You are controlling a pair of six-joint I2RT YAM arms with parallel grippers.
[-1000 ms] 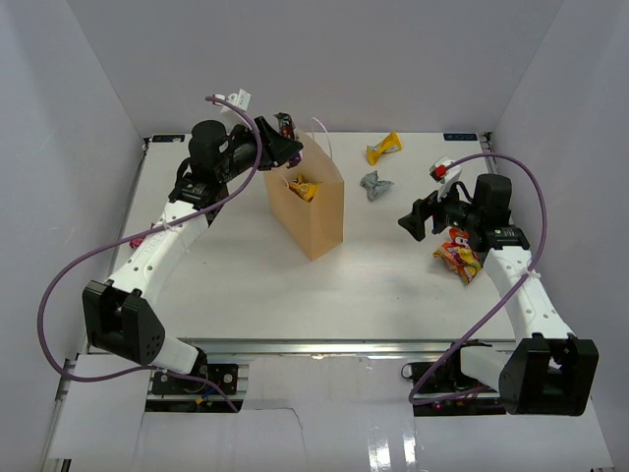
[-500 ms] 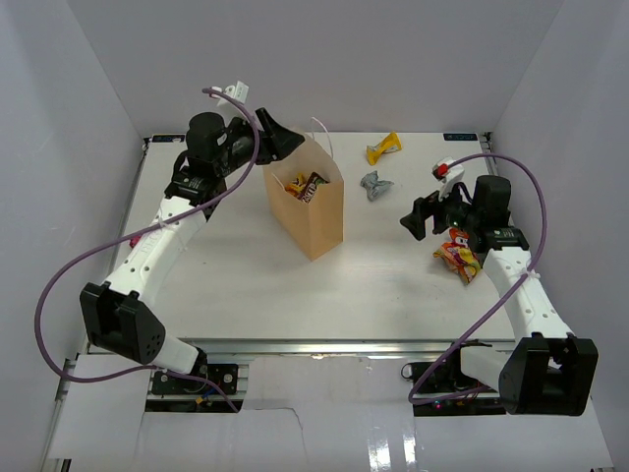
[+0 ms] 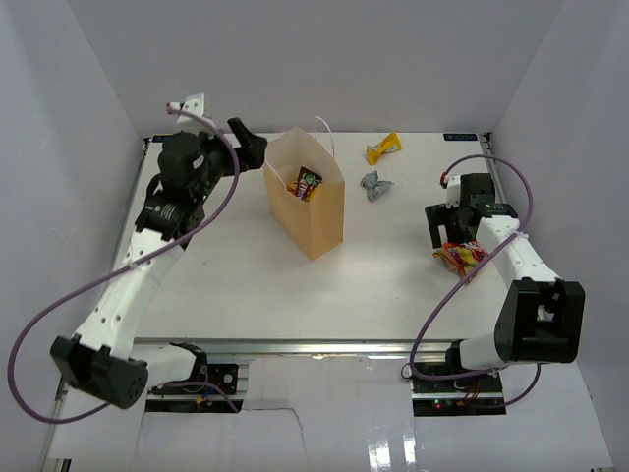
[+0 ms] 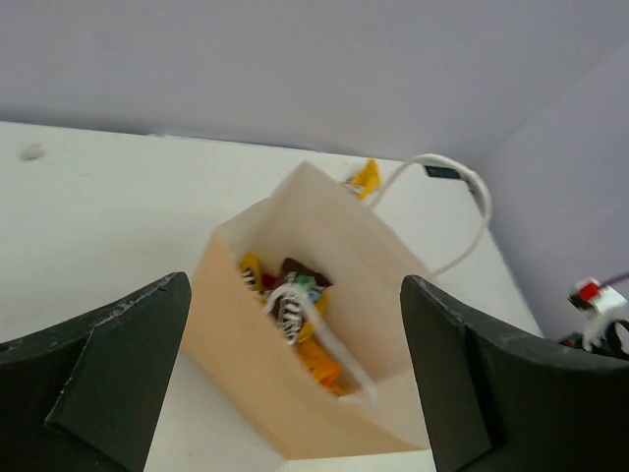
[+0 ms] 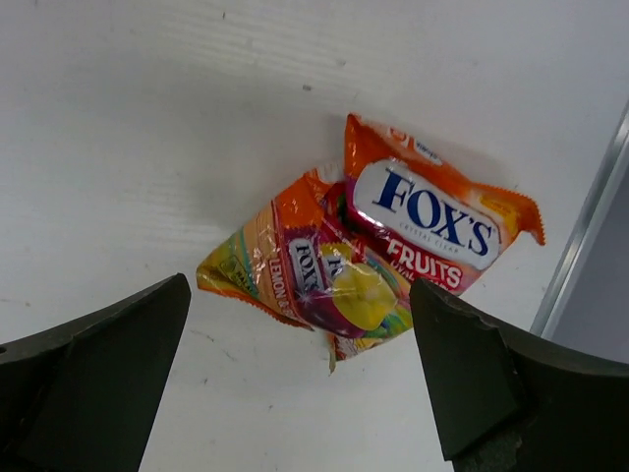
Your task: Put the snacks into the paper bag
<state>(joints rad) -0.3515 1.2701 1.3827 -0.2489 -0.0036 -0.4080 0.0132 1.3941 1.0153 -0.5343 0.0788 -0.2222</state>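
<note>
The tan paper bag (image 3: 313,211) stands upright mid-table with several packets inside, a dark one on top (image 3: 307,183); it also shows in the left wrist view (image 4: 265,374). My left gripper (image 3: 248,138) is open and empty, left of the bag's mouth. My right gripper (image 3: 447,231) is open, hovering over the orange Fox's packet (image 5: 393,251) at the right edge (image 3: 460,258). A silver-grey packet (image 3: 374,185) and a yellow-orange packet (image 3: 383,147) lie behind the bag's right side.
White walls enclose the table at the back and sides. The table's metal right edge (image 5: 585,226) runs close to the Fox's packet. Purple cables loop off both arms.
My left gripper has let a dark packet fall into the bag and pulled back to the left. My right gripper has swung right and down over the Fox's packet.
</note>
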